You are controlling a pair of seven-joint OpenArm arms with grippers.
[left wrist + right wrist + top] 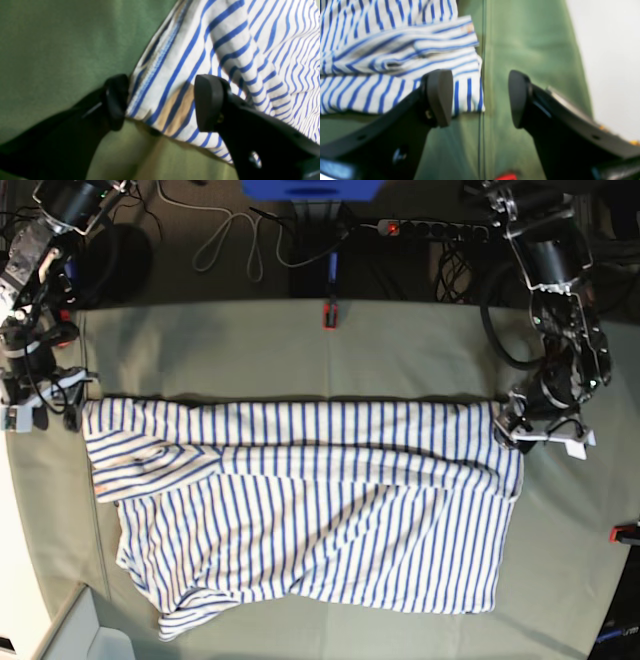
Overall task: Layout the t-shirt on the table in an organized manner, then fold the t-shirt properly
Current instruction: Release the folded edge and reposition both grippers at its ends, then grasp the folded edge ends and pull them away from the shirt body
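Two layers of soft, limp t-shirt [225, 50] hem sit between the left hand's [160, 102] parted pads. Right wrist: right hand [480, 98] apart over the corner. Base: shirt spread mid-bench [400, 340]; pinch corners.

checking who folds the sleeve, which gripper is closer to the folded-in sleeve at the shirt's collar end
Right. The right gripper sits open at the t-shirt's corner just above the folded sleeve; the left gripper is open at the opposite hem corner.
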